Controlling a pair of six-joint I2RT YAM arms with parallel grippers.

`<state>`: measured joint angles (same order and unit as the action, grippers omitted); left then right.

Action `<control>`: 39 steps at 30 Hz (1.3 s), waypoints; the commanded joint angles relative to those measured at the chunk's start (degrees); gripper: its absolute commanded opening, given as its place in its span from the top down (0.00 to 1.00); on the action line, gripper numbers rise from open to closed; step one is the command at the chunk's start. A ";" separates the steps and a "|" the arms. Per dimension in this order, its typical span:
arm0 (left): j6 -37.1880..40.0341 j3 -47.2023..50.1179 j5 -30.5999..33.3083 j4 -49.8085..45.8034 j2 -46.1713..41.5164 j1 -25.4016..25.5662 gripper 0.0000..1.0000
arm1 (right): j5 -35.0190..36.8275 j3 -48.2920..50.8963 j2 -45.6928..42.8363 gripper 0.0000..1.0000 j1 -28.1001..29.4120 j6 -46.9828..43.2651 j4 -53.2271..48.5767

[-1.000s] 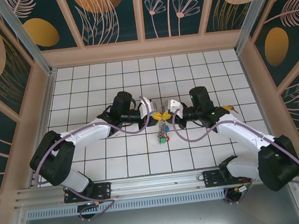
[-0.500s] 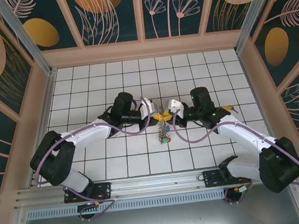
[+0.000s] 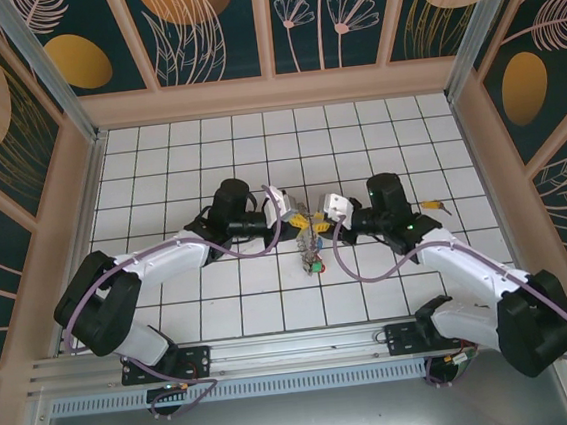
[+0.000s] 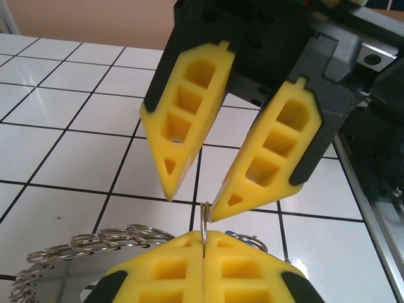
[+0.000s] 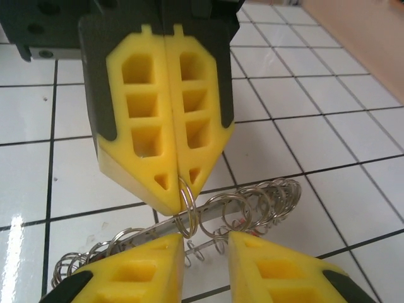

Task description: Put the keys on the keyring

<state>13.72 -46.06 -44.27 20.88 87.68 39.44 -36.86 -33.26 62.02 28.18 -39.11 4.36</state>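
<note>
From above, the left gripper (image 3: 292, 212) and right gripper (image 3: 322, 212) met tip to tip over the keyring (image 3: 311, 238). Its keys (image 3: 314, 262) trailed toward the bases. I counted 2 grippers, 1 keyring and 1 loose key (image 3: 434, 205), which lay well apart on the right. The bunched keys overlapped too much to count.

In the left wrist view, the left gripper (image 4: 204, 237) was clamped flat on 1 small split ring (image 4: 204, 218). The right gripper (image 4: 194, 203) faced it with jaws narrowly apart, holding nothing. That thin ring could have twisted or slipped free under a sideways push.

In the right wrist view, the right gripper (image 5: 205, 243) sat just below the pinched ring, with the keyring's row of rings just behind. Closing off-centre risked snagging a neighbouring ring and dragging the whole bundle.
</note>
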 commanded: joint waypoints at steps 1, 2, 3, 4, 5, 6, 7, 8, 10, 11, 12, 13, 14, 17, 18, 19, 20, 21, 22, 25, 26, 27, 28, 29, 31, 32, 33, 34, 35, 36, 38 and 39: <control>-1.56 0.34 0.53 4.94 -2.71 0.36 1.00 | 1.97 2.30 -5.64 0.75 0.17 6.65 9.76; -1.80 0.58 1.40 5.29 -2.93 0.26 1.00 | 3.23 2.96 -7.12 0.75 0.12 8.28 11.77; -1.97 0.86 2.47 5.83 -3.27 0.33 1.00 | 4.91 3.38 -8.62 0.75 0.13 9.83 13.30; -2.24 1.19 3.49 6.36 -3.51 0.31 1.00 | 7.25 3.61 -10.24 0.75 0.08 11.62 14.52; -2.48 1.32 4.36 6.68 -3.69 0.37 1.00 | 9.77 3.64 -11.47 0.75 0.08 13.23 15.02; -2.55 1.46 5.05 6.96 -3.83 0.29 1.00 | 13.34 3.55 -12.65 0.75 -0.13 15.31 15.36; -2.72 1.50 5.55 7.29 -4.00 0.33 1.00 | 17.61 3.42 -13.56 0.75 -0.36 18.15 15.65; -2.97 1.57 6.13 7.62 -4.07 0.32 1.00 | 22.25 3.11 -14.01 0.75 -0.89 21.27 15.44; -3.50 1.62 6.99 8.37 -4.30 0.35 1.00 | 31.52 1.51 -14.02 0.76 -3.82 29.68 12.65; -3.68 1.59 7.19 8.51 -4.41 0.27 1.00 | 34.84 0.35 -13.53 0.77 -5.67 33.67 10.22; -3.92 1.51 7.41 8.64 -4.54 0.37 1.00 | 37.06 -1.22 -12.67 0.78 -8.76 37.69 6.64; -4.20 1.40 7.59 8.81 -4.68 0.33 1.00 | 37.47 -2.55 -11.68 0.80 -12.32 41.94 3.33; -4.46 1.41 7.60 9.00 -4.90 0.29 1.00 | 38.76 -3.31 -10.91 0.81 -15.38 44.92 0.93; -5.40 1.87 7.95 10.26 -5.65 0.34 1.00 | 37.30 -2.07 -9.81 0.87 -26.49 55.11 -2.44; -5.63 2.07 8.12 10.48 -5.94 0.33 1.00 | 35.11 -0.85 -10.06 0.89 -30.04 58.23 -2.07; -5.77 2.18 8.23 10.49 -6.20 0.29 1.00 | 33.05 0.80 -10.13 0.90 -34.17 61.31 -1.44; -5.88 2.26 8.28 10.54 -6.37 0.24 1.00 | 30.83 2.11 -10.05 0.90 -37.42 63.34 -0.91; -6.10 2.45 8.37 10.66 -6.66 0.29 1.00 | 28.44 3.37 -9.72 0.89 -40.99 65.02 -0.26; -6.29 2.71 8.46 11.01 -6.83 0.33 1.00 | 27.04 4.23 -9.33 0.89 -43.93 66.27 -0.01; -6.70 3.08 8.53 11.62 -7.04 0.29 1.00 | 23.56 4.83 -6.27 0.86 -49.79 66.58 -0.47; -6.79 3.17 8.51 11.85 -7.05 0.26 1.00 | 22.99 4.21 -4.45 0.84 -50.77 65.84 -1.24; -6.90 3.17 8.59 12.05 -7.01 0.32 1.00 | 23.25 3.52 -2.67 0.83 -51.22 65.10 -2.08; -6.93 3.18 8.80 12.23 -7.01 0.31 1.00 | 23.64 2.49 -0.39 0.82 -51.38 63.93 -3.23; -6.93 3.09 9.20 12.34 -6.92 0.25 1.00 | 23.92 1.36 2.03 0.82 -51.47 62.53 -4.21; -6.79 2.91 9.60 12.34 -6.74 0.30 1.00 | 24.63 -1.11 6.80 0.80 -51.48 59.86 -6.32; -6.69 2.91 9.69 12.40 -6.69 0.28 1.00 | 24.73 -2.58 9.34 0.80 -51.56 58.47 -7.47; -6.69 2.87 9.72 12.46 -6.80 0.28 1.00 | 24.73 -3.87 11.29 0.79 -51.56 57.48 -8.56; -6.71 2.91 9.66 12.56 -6.84 0.25 1.00 | 24.77 -5.18 13.62 0.78 -51.50 56.72 -9.57; -6.73 2.91 9.57 12.59 -7.01 0.33 1.00 | 25.05 -6.27 15.67 0.78 -51.49 56.29 -10.21; -6.78 2.87 9.53 12.60 -7.12 0.27 1.00 | 25.24 -6.91 17.03 0.78 -51.48 55.82 -10.34; -6.78 2.91 9.49 12.65 -7.50 0.32 1.00 | 25.59 -7.61 19.29 0.77 -51.48 55.14 -9.84; -6.88 2.93 9.64 12.69 -7.67 0.32 1.00 | 25.84 -8.09 20.38 0.77 -51.48 54.84 -9.72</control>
<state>7.57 -42.94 -34.59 28.56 82.26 39.46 -11.03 -39.13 80.64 -22.94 18.26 -3.42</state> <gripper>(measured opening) 0.065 0.227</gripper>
